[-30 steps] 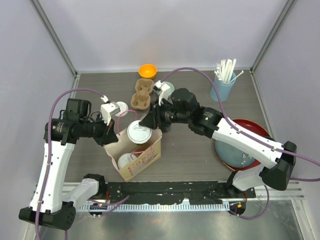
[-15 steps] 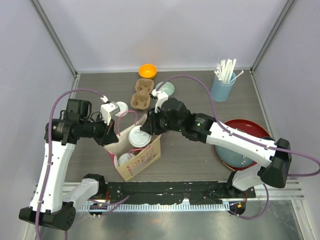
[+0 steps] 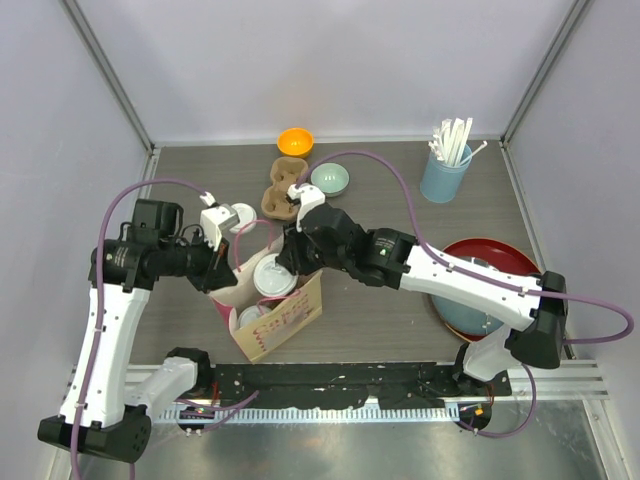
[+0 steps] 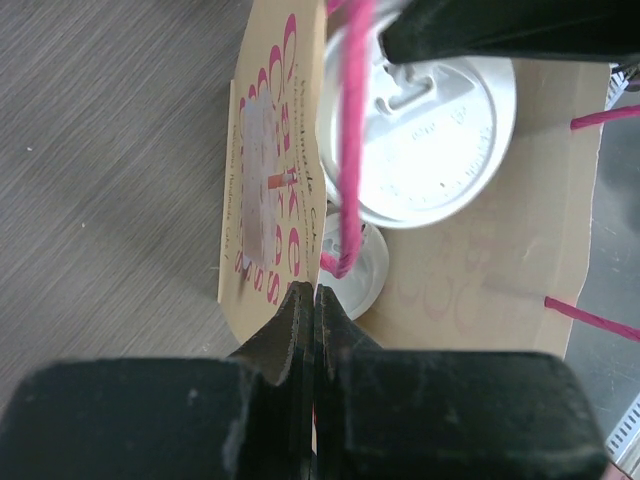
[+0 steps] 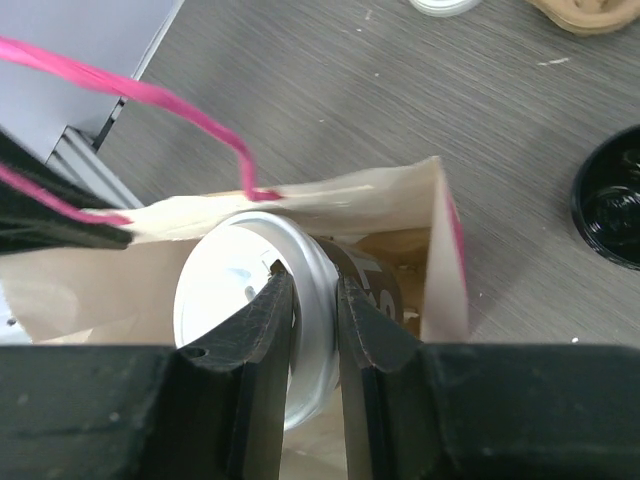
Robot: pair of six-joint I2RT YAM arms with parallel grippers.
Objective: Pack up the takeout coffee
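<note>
My right gripper (image 5: pixel 315 292) pinches a cup (image 5: pixel 225 295) by its lid rim, inside the bag (image 3: pixel 295 312). A second cup (image 3: pixel 249 318) sits lower. My left gripper (image 4: pixel 314 300) is clamped on the bag's edge (pink handle (image 4: pixel 350 150) crosses its view). A carrier (image 3: pixel 284 190) and bowl (image 3: pixel 330 180) stand behind.

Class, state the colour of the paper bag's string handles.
The handles of the bag are bright pink, clearest in the left wrist view.

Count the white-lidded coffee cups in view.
2. First cup in the right gripper, at the mouth of the paper bag; second cup deeper inside the bag; only a loose lid on the table just beyond the bag. More may be hidden under the arms.
</note>
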